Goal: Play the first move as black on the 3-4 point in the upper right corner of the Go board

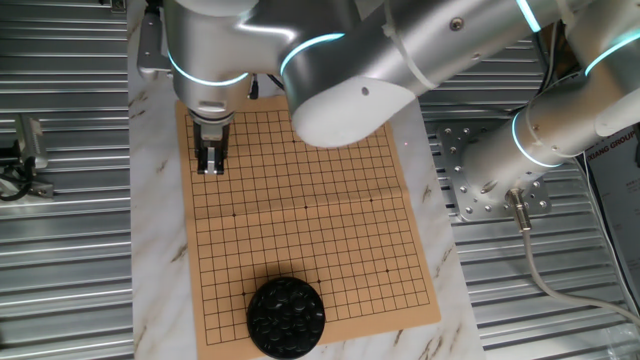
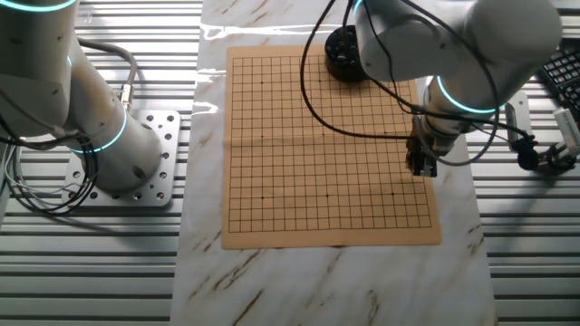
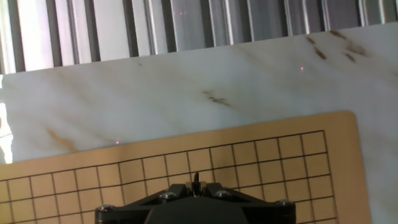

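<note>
The Go board (image 1: 310,220) lies on the marble slab and bears no stones. It also shows in the other fixed view (image 2: 326,145) and the hand view (image 3: 261,162). My gripper (image 1: 210,165) hangs low over the board near one corner, a few lines in from two edges, as the other fixed view (image 2: 422,167) also shows. In the hand view the gripper (image 3: 196,182) has its jaws together on a thin dark sliver that looks like the black stone (image 3: 196,179) seen edge-on. The round black bowl (image 1: 286,316) full of black stones sits at the board's opposite edge.
The marble slab (image 1: 150,250) lies on a ribbed metal table (image 1: 60,260). The arm's base plate (image 1: 480,180) is bolted beside the slab. The bowl also shows in the other fixed view (image 2: 343,50). Cables hang over the board there (image 2: 317,100).
</note>
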